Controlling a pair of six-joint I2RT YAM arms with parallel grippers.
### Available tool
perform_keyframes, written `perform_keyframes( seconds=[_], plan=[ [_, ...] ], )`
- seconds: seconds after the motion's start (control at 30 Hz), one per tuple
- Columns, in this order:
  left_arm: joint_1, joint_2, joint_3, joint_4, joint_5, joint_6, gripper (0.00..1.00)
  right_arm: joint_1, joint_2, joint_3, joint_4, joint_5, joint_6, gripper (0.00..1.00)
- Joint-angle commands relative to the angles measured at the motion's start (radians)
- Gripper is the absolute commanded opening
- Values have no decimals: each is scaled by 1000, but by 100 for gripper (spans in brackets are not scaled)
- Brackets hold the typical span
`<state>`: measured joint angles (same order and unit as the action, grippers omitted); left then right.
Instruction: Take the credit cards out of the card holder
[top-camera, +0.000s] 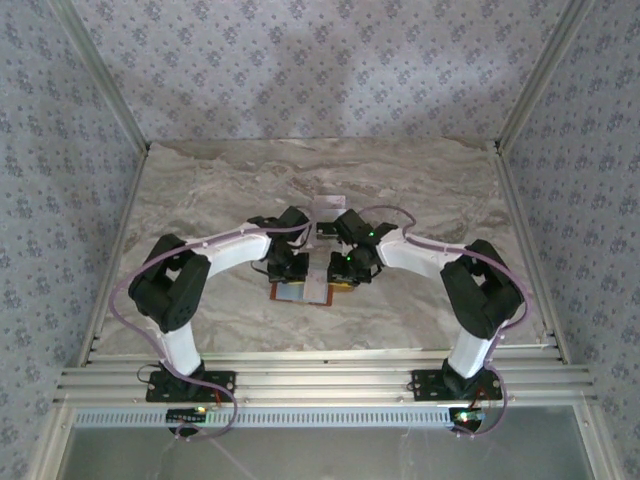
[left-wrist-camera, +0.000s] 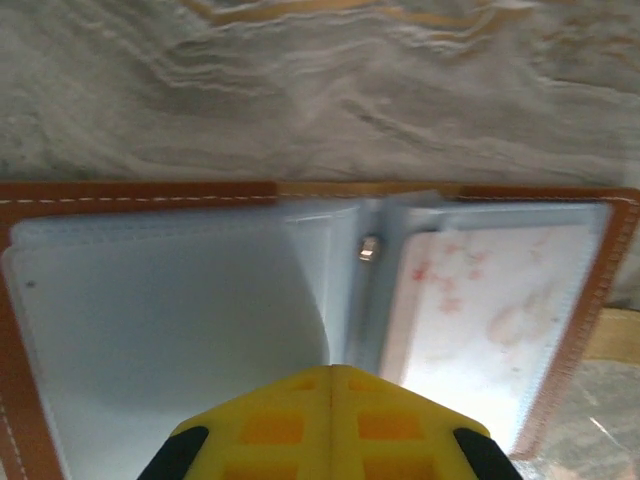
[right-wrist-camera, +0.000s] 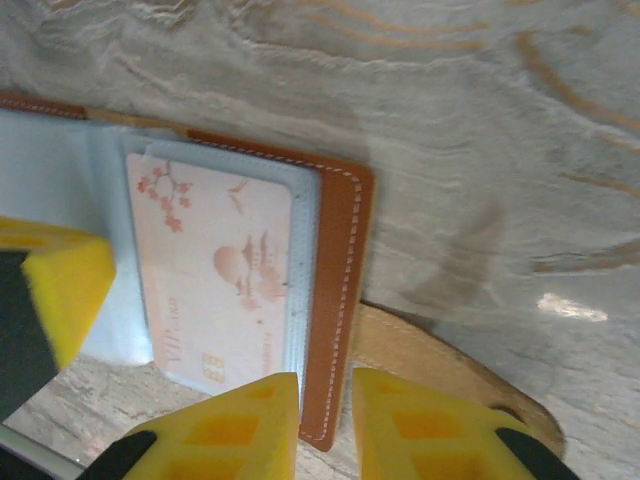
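Orange-brown leather card holder (right-wrist-camera: 345, 250) lies open on worktop (right-wrist-camera: 480, 120), whitish pink-printed card (right-wrist-camera: 215, 280) sleeved inside. Left tool (left-wrist-camera: 331, 385) closed at centre fold; right tool (right-wrist-camera: 325, 390) narrowly apart astride leather edge, grip unclear. I fear tight sleeve dragging holder along.

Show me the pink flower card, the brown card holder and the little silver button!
pink flower card (right-wrist-camera: 215, 270), right wrist view, middle of its face.
brown card holder (right-wrist-camera: 345, 290), right wrist view, its stitched leather edge.
little silver button (left-wrist-camera: 368, 248), left wrist view, its centre, at the fold.
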<state>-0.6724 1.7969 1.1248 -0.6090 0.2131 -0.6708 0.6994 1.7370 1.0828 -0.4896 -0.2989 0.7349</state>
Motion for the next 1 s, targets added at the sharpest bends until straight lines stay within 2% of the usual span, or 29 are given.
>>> perform_keyframes(
  seconds=[0.0, 0.27, 0.6, 0.97],
  plan=[
    [15, -1, -45, 46, 60, -10, 3, 6, 33, -8, 31, -21, 37, 25],
    [17, -12, -101, 84, 71, -41, 3, 0, 103, 5, 59, -34, 32, 27],
    [17, -91, -66, 55, 54, -53, 8, -5, 130, 37, 12, 10, -17, 23],
    [17, -70, -43, 102, 136, -82, 13, -13, 131, 49, 9, 16, -28, 22]
  ],
)
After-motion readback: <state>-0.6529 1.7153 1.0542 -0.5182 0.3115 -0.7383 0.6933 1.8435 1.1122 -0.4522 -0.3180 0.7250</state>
